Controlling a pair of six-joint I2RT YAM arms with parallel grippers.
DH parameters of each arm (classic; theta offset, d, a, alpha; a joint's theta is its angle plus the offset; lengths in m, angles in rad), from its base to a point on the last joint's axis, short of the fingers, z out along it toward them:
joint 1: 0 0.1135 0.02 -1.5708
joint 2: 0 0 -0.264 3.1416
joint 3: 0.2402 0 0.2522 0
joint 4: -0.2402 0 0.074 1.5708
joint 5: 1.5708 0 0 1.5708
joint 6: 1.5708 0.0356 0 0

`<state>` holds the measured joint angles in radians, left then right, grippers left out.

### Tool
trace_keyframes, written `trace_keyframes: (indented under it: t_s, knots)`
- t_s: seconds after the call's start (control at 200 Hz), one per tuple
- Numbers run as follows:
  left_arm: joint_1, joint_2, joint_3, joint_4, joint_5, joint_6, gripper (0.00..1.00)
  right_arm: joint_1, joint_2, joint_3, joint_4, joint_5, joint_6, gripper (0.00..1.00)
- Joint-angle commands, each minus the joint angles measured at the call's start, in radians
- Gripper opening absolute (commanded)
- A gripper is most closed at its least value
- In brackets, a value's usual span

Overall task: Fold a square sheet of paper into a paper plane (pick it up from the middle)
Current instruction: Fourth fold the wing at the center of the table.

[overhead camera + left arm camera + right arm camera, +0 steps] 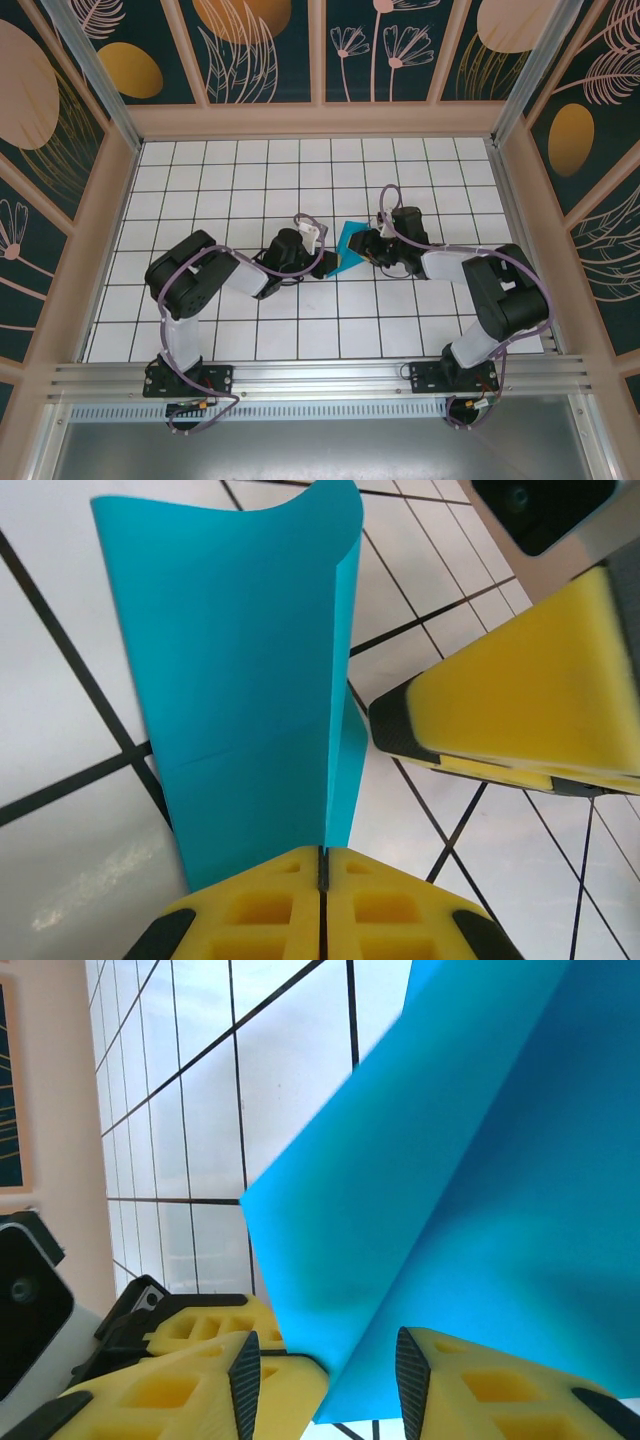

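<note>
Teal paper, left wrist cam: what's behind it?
Behind the folded paper: the white tiled table with black grid lines, visible around the sheet. Whatever lies directly behind the sheet is covered. The left gripper is shut on its lower edge.

The worktop (180,200) is white, ruled into squares by thin dark lines and evenly lit. Pale wooden framing (320,120) rises along its far, left and right sides, holding dark teal panels (260,50) painted with leaves, flowers and orange ovals. An aluminium rail (320,372) runs along its near edge.
</note>
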<state>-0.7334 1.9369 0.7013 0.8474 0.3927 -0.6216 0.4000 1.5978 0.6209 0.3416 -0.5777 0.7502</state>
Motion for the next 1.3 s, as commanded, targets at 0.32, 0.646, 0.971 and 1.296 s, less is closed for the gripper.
trace_keyframes:
  t_s: [0.32,0.646,0.971,1.296]
  knots:
    - [-0.004,0.023,0.036,-0.018,0.011,-0.186,0.08,-0.007,0.063,0.023,-0.017,0.026,-0.05,0.44]
    - [0.006,0.034,0.056,-0.037,0.021,-0.252,0.08,-0.01,0.108,0.049,-0.024,0.038,-0.044,0.43]
    - [0.014,0.041,0.055,-0.018,0.042,-0.259,0.12,-0.012,0.16,0.083,-0.069,0.052,-0.045,0.43]
    - [0.015,0.061,0.086,-0.043,0.054,-0.184,0.28,-0.009,0.187,0.104,-0.111,0.071,-0.043,0.44]
